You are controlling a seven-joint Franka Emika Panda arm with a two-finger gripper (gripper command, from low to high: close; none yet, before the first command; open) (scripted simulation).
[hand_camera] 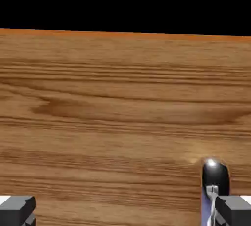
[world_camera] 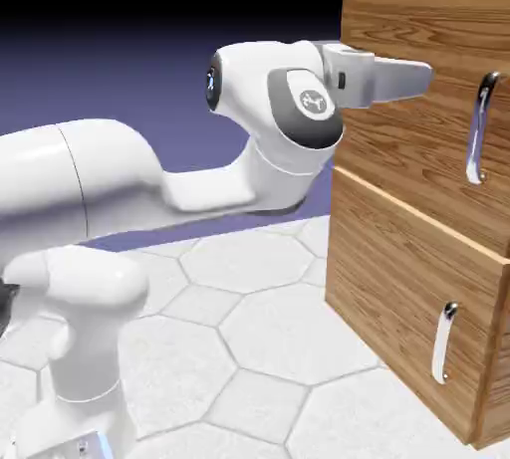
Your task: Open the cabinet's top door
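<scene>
The cabinet (world_camera: 428,248) of orange-brown wood stands at the exterior view's right. Its top door (world_camera: 398,163) carries a long curved silver handle (world_camera: 481,128). My gripper (world_camera: 418,79) hovers close in front of this door near its upper edge, to the left of the handle and apart from it. In the hand view the door's wood grain (hand_camera: 122,107) fills the picture. The handle's rounded end (hand_camera: 214,175) shows just above my right fingertip (hand_camera: 235,210). The left fingertip (hand_camera: 17,210) sits far across. The gripper (hand_camera: 125,215) is open, with only wood between the fingers.
Below the top door is a second door panel (world_camera: 398,318) with a shorter silver handle (world_camera: 444,343). The white arm (world_camera: 149,178) stretches in from the lower left over a pale hexagon-patterned floor (world_camera: 259,347).
</scene>
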